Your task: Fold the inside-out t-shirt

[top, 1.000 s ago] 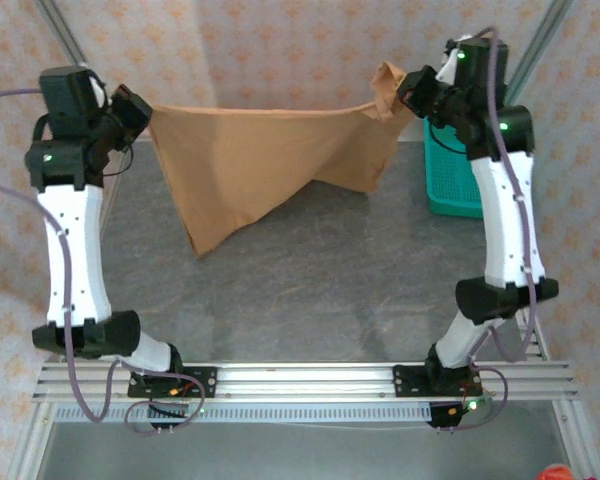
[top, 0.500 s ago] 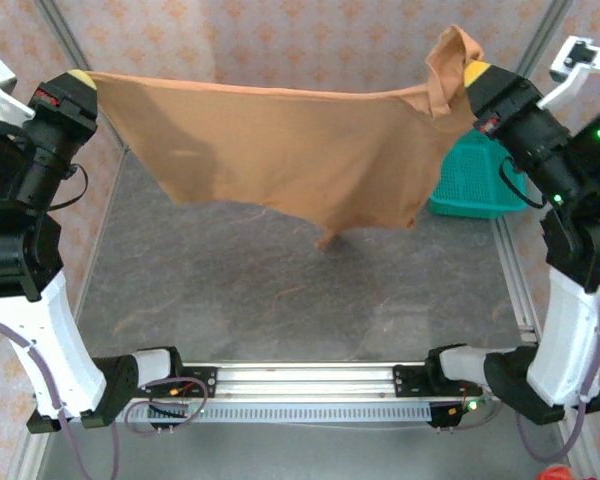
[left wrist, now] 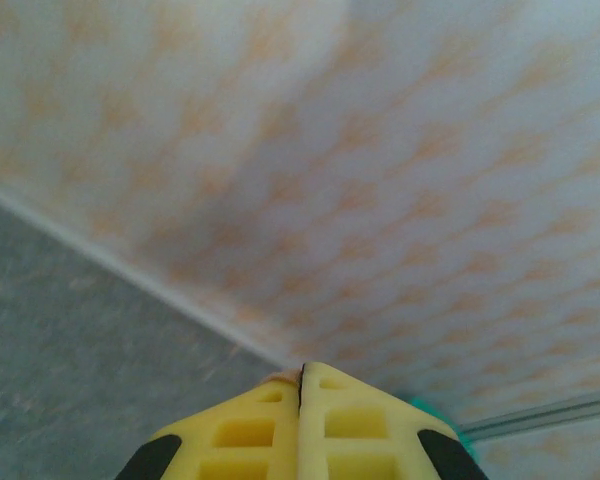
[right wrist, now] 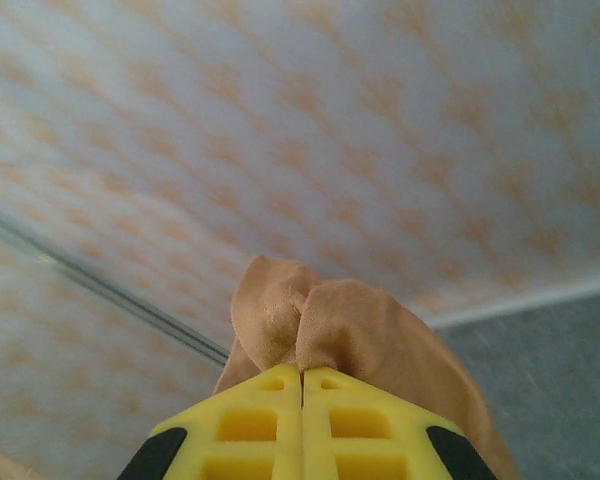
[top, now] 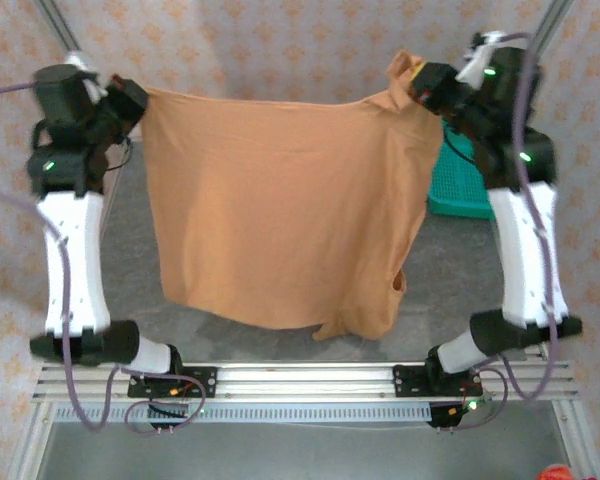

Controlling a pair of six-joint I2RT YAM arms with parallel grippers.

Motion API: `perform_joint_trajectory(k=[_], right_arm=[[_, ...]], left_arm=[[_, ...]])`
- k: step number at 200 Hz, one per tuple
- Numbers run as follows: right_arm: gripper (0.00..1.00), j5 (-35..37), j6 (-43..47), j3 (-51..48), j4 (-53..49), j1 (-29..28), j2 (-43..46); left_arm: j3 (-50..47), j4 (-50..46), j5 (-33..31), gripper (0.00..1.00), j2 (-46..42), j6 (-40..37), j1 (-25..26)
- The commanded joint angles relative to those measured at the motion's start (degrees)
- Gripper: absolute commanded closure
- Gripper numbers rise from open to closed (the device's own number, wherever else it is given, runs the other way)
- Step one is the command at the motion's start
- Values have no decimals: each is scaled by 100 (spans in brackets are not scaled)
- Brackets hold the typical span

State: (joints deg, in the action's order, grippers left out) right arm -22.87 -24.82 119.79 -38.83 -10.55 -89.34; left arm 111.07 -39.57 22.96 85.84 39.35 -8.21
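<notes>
Our left gripper pinches one upper corner of the inside-out t-shirt. Its yellow fingers are pressed together, with a sliver of tan cloth peeping out at the tips in the left wrist view. Our right gripper is clamped on the opposite upper corner, and a bunched knot of fabric bulges above its closed fingers in the right wrist view.

Between the two, the shirt hangs as one broad tan sheet. Its top edge is drawn taut from left to right on the far side, and its lower edge drapes toward the near side above the grey table. A loose flap dangles at the lower right. We cannot tell whether the hem touches the tabletop.

A teal basket sits at the far right, partly hidden behind the cloth.

We judge the task to be at an early stage. The garment is lifted and spread open, but no fold has been made. We have yet to lay it flat on the table and to fold in the sleeves and body.
</notes>
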Motion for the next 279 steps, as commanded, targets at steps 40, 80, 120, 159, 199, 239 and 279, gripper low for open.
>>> perform_joint_trajectory(k=[40,80,120,159,199,239,279], right_arm=[[100,7,-421,530,772,0,-3549],[43,-384,-1058,4733,-879,28,-6433],[37,-134,-466,1726,-668,-116,-4516],[41,-301,-26,-1025,-388,-259,-2958],[47,-486,-131,-3619,338,-259,-1792],[47,-232,-147,-4509,835,-152,-1883],[45,77,-102,-3981,765,12,-2827]], left_arm=[[133,598,-275,100,3154,-343,364],[2322,-685,-639,45,4781,-581,381],[835,-695,-1448,25,3220,-776,665],[-2436,937,-210,27,1337,-272,1247],[-4109,1626,178,29,1167,33,1571],[-3949,1319,-309,29,2153,-297,1278],[-3355,961,-889,29,3010,-508,634]])
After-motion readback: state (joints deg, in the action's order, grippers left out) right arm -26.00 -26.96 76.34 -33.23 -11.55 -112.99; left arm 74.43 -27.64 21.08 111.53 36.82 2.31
